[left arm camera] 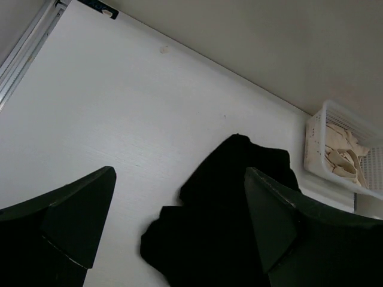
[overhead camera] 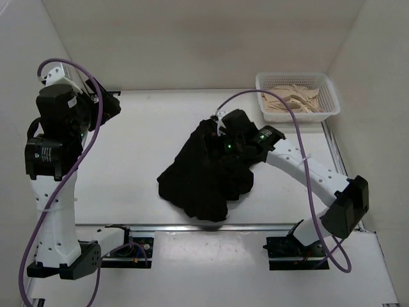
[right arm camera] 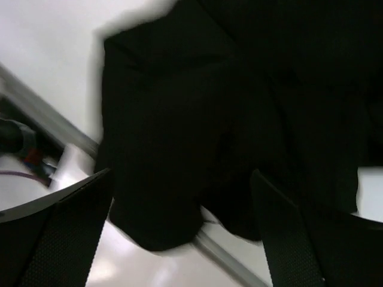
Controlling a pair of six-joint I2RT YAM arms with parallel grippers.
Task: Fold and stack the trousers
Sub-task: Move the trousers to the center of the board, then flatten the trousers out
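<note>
The black trousers [overhead camera: 204,176] lie in a crumpled heap on the white table [overhead camera: 140,153], a little right of centre, with the near end at the table's front rail. My right gripper [overhead camera: 217,150] is moving fast, well above the table, over the heap's far part, and its dark fingers are hard to tell from the fabric. In the right wrist view the right gripper [right arm camera: 181,176] is open, with the trousers [right arm camera: 191,119] filling the space beyond the fingers. My left gripper [overhead camera: 114,105] is raised at the far left, open and empty. In the left wrist view the left gripper [left arm camera: 179,179] looks down on the trousers [left arm camera: 221,221].
A white mesh basket [overhead camera: 327,96] holding beige garments [overhead camera: 294,97] stands at the back right corner; it also shows in the left wrist view [left arm camera: 317,143]. White walls enclose the table. A metal rail [overhead camera: 268,225] runs along the front edge.
</note>
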